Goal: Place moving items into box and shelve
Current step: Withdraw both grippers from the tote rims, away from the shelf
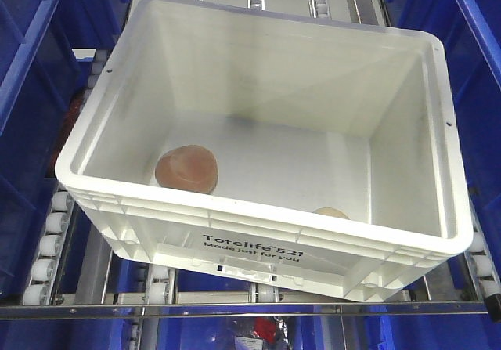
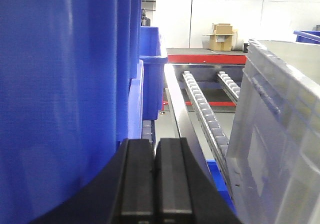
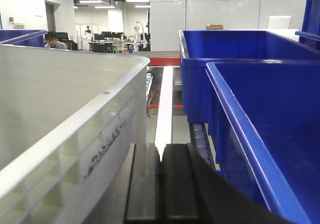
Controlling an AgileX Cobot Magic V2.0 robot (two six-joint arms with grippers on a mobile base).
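Left gripper (image 2: 155,176): seen in the left wrist view only. Two black fingers (image 2: 137,179) pressed flat against each other, no gap, nothing between them. Pointing level, straight ahead.

Right gripper (image 3: 161,184): seen in the right wrist view and, barely, in the front view. Black fingers (image 3: 179,184) closed together along a thin seam, nothing held. Also level, pointing forward.

Front view: only a bit of the right gripper appears, at the lower right edge. Arm links and wrists are out of sight in all views.

roller shelf (image 1: 55,244), white box (image 1: 235,240) on it
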